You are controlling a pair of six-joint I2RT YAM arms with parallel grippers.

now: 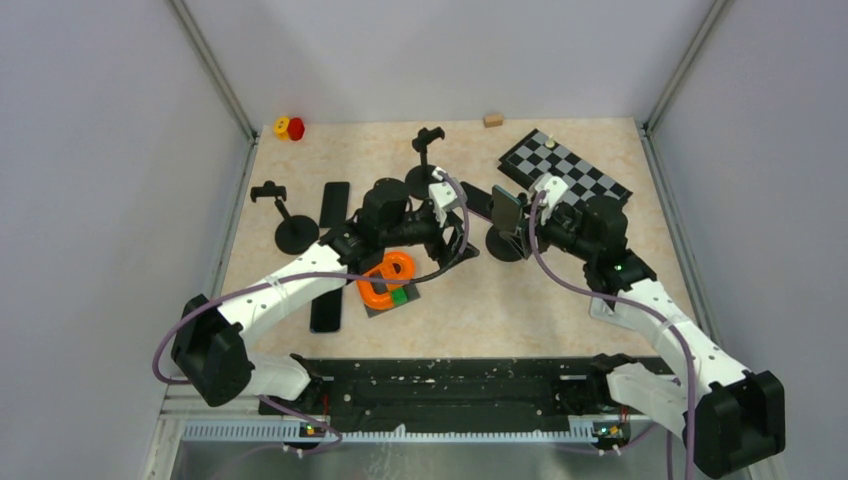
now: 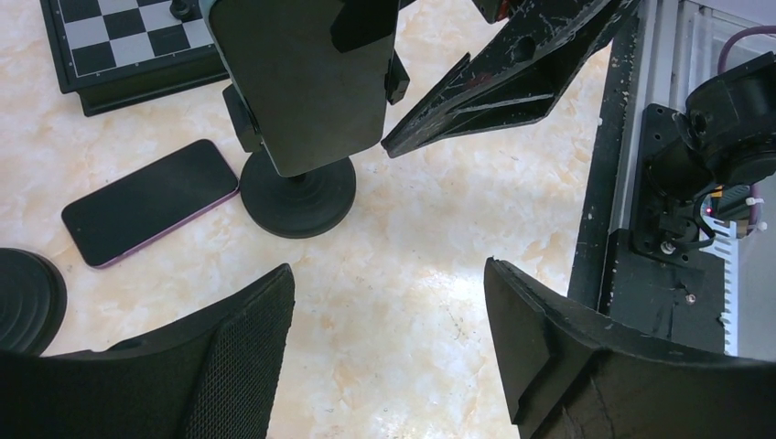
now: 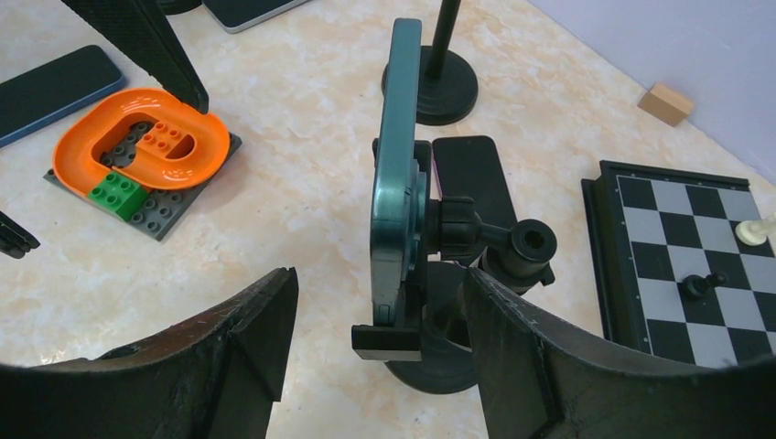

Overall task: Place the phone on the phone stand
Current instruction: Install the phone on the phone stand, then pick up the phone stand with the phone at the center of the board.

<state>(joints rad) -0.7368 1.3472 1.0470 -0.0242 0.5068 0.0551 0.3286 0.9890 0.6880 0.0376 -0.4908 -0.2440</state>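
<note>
A dark teal phone (image 3: 398, 174) stands upright, clamped in the black phone stand (image 3: 458, 229), whose round base (image 2: 297, 197) rests on the marble table. From above, the phone (image 1: 507, 210) is in the middle of the table, between the two arms. My right gripper (image 3: 380, 274) is open, and the phone's lower edge and the stand's bottom clamp lie between its fingers without touching them. My left gripper (image 2: 387, 274) is open over bare table just in front of the stand, with nothing between its fingers. In the left wrist view the phone (image 2: 302, 82) shows its back.
A second phone (image 2: 151, 201) lies flat beside the stand base. A chessboard (image 1: 565, 175) is at the back right. An orange and green brick toy (image 1: 388, 280) sits by the left arm. Two empty stands (image 1: 290, 225) (image 1: 428, 160), two more flat phones (image 1: 335, 203) (image 1: 327, 312) and a wooden block (image 1: 492, 119) are around.
</note>
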